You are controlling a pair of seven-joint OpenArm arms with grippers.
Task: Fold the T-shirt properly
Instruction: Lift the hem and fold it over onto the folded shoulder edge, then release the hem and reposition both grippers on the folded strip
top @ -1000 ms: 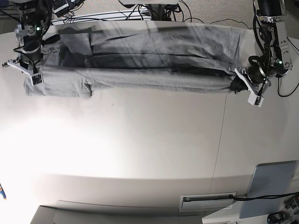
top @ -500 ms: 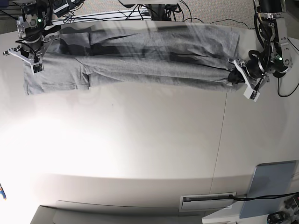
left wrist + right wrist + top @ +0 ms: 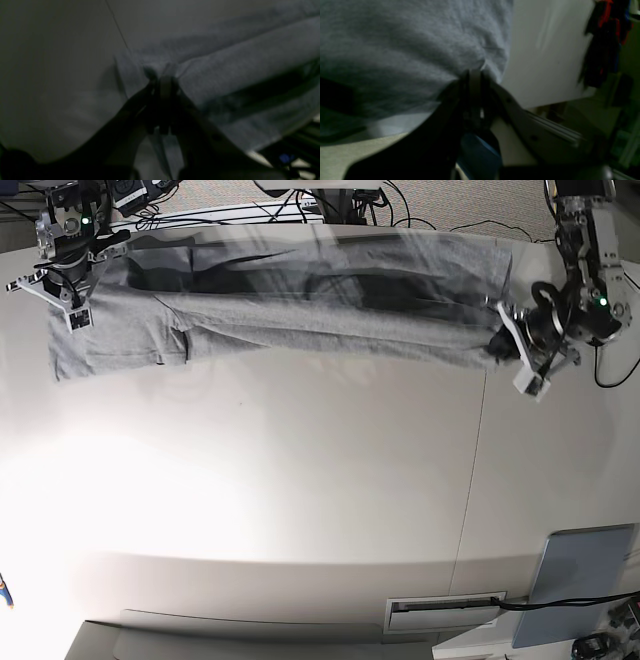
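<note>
1. The counter [image 3: 300,500] carried the T-shirt [image 3: 300,320], stretched in a long band along its far edge, one side lifted between both arms.
2. The left claw [image 3: 512,340] was clamped on the shirt's edge; the right claw [image 3: 68,290] was likewise pinched on fabric.
3. Step judged: mid lengthwise fold. Next move likely calls for carrying the held edge across evenly, then letting go.

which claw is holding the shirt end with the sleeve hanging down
The right claw, at the base view's left: a short sleeve of the T-shirt hangs beside it. The left claw pinches a plain bunched end.
</note>
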